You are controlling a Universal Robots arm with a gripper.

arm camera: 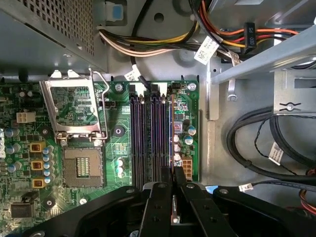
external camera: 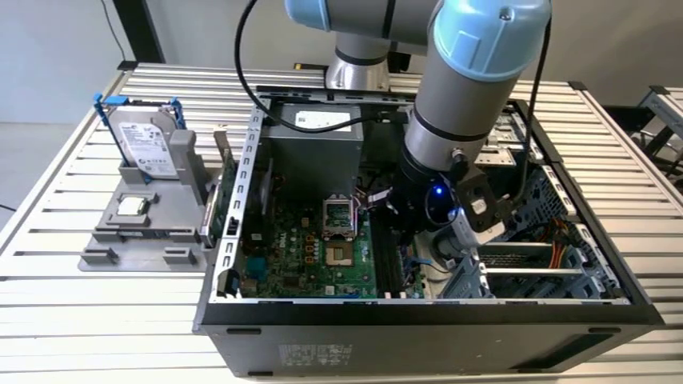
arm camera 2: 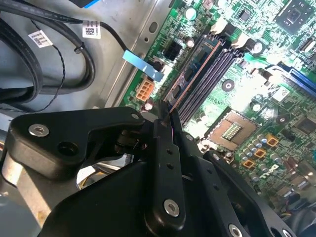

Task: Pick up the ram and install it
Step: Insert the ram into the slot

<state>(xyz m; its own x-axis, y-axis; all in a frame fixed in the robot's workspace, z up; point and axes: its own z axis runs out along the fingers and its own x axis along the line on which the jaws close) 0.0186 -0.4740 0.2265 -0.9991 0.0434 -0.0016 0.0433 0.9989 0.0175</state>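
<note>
Hard drive (external camera: 146, 142) parked upright in grey stand (external camera: 139, 240) on worktop (external camera: 64, 280), exterior view's left, clear of my path. Case (external camera: 427, 336) lay on side, open, so motherboard (external camera: 309, 264) faced up for straight-down reach. My claw (arm camera 2: 165, 109) was pressed together, pinching ram (arm camera 2: 195, 68) by upper edge. Stick stood on edge, in line with slots (arm camera: 148, 133), board-edge side, oriented for insertion. Couldn't tell if seated.
</note>
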